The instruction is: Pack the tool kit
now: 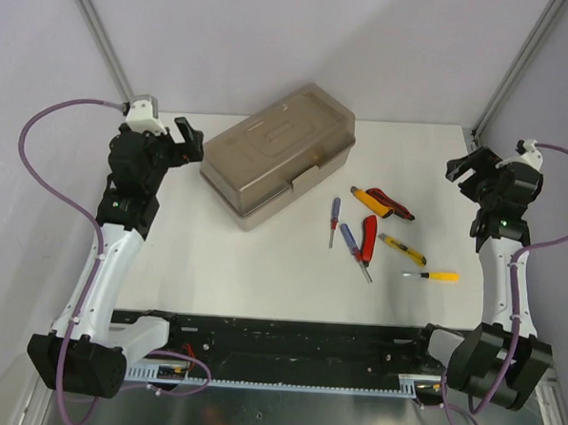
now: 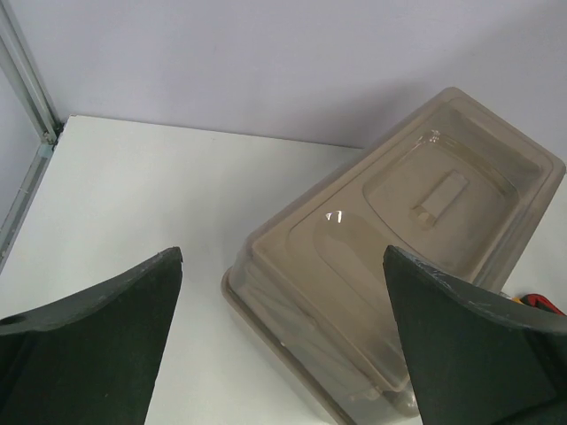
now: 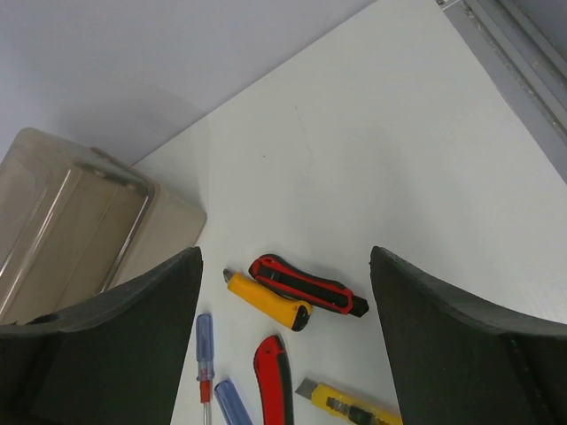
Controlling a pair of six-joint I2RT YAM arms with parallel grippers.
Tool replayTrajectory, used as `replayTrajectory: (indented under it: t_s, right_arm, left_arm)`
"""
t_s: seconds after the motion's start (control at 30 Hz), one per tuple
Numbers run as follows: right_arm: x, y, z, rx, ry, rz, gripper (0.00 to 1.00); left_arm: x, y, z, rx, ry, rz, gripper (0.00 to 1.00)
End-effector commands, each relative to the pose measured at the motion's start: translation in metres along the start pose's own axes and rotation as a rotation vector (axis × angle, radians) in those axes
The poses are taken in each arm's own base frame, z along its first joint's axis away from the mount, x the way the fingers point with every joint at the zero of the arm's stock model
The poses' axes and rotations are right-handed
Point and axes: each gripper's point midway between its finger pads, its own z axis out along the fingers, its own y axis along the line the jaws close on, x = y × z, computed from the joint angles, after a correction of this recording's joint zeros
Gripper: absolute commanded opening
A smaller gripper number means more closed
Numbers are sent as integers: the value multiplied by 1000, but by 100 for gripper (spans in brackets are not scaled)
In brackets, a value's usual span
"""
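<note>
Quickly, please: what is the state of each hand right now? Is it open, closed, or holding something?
Left hand: open, holding nothing.
Right hand: open, holding nothing.

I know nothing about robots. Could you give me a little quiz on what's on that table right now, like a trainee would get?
1. True or false: the toolbox has its lid shut.
2. Where are the loose tools?
A) inside the toolbox
B) on the table, between the toolbox and the right arm
C) held in the grippers
3. How many blue-handled screwdrivers lie out?

Key: 1 true. 2 B. 3 two.
</note>
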Motion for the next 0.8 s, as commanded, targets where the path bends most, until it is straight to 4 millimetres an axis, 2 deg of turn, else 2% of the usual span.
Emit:
replayTrajectory:
  t_s: [0.0,0.1,0.23,0.3,0.43,0.5,0.6,0.67,0.77]
  right_arm:
    - [-19,12,7,-38,-40,14,81]
    - [-9,14,14,-49,-2,22,81]
    - [7,32,21,-81,44,-24,82]
    - [14,43,23,-100,60,-45,84]
    - [29,67,25,-150,92,-60,84]
    - [38,79,25,-177,113,-69,84]
    - [55,96,20,-205,148,-95,84]
    - [66,107,16,-222,174,-114,84]
    - [79,114,10,-232,208,-138,84]
  left_arm:
    - [-23,-9,-4,51,-64,21,99]
    - [-14,-11,2,67,-39,39,99]
    - [-4,-15,10,106,-5,78,99]
    - [-8,-13,16,90,-7,94,99]
    - [-28,-6,39,38,-25,108,100]
    - [-33,-11,54,59,-21,89,99]
    - [-31,-25,86,139,13,68,99]
    - [-15,-35,118,215,69,57,99]
    - [-5,-53,151,374,126,-8,99]
